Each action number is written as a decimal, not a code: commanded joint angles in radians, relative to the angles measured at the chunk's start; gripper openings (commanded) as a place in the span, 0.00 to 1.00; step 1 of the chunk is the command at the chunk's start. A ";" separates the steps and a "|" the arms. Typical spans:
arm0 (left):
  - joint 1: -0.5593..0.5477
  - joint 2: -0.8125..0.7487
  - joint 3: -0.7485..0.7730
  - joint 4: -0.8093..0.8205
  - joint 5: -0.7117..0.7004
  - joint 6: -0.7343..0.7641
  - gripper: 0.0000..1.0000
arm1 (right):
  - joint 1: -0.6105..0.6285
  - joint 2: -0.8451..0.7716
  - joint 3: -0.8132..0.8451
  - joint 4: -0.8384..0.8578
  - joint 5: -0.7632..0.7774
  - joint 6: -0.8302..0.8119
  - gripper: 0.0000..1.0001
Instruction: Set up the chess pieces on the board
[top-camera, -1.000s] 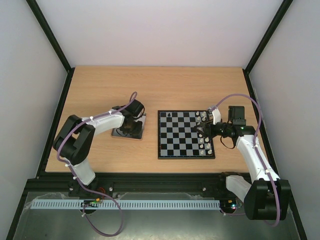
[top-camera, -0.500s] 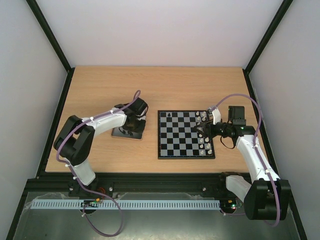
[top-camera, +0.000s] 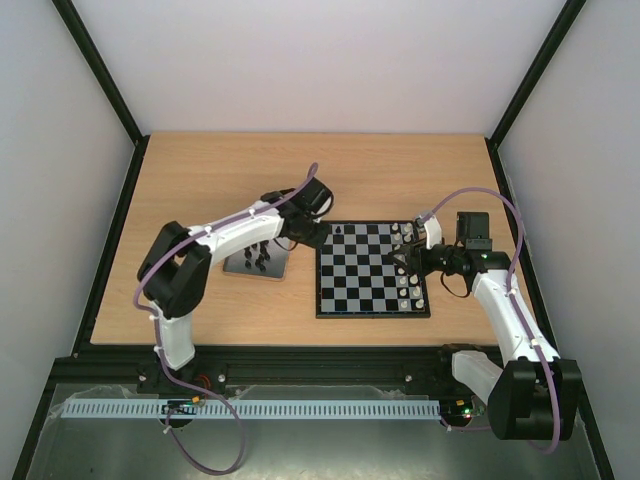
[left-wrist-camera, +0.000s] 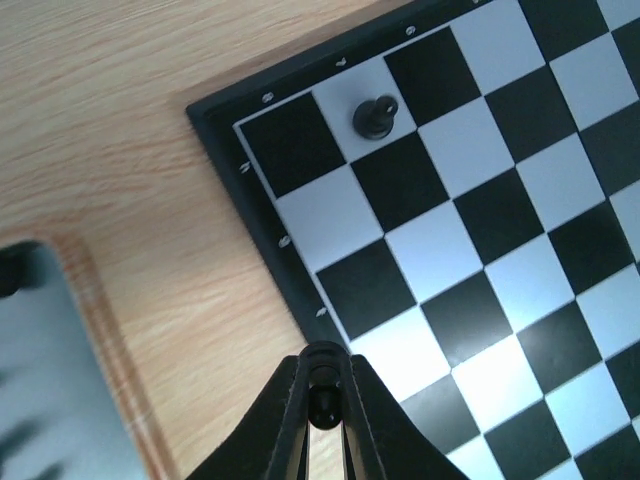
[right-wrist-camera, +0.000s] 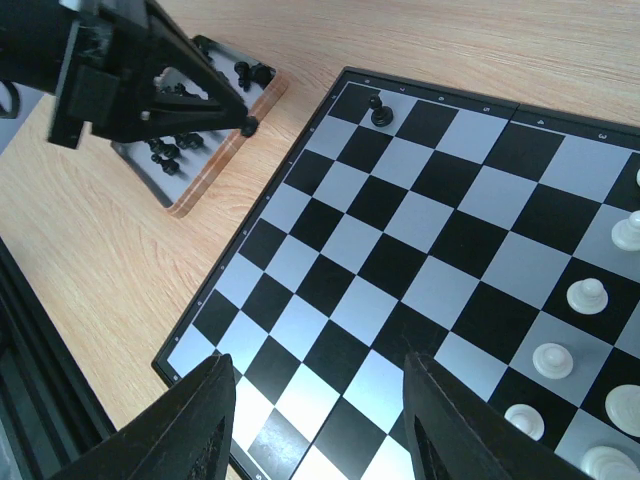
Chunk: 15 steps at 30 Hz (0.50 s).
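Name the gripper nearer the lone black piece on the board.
Left. The left gripper hovers at the board's edge near the black piece; the right gripper is across the board by the white pieces.

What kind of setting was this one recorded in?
Most likely a lab robot cell, not a home: white panels in a black frame enclose a wooden table, a left arm and a right arm are bolted at its near edge, and a chessboard lies on it.
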 joint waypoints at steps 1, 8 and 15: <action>-0.010 0.078 0.085 -0.033 0.013 0.023 0.11 | 0.006 -0.006 -0.005 -0.011 -0.003 -0.006 0.47; -0.028 0.182 0.178 -0.040 0.018 0.021 0.11 | 0.006 -0.010 -0.004 -0.012 0.000 -0.007 0.47; -0.045 0.251 0.237 -0.034 0.027 0.015 0.11 | 0.006 -0.012 -0.006 -0.010 0.001 -0.006 0.47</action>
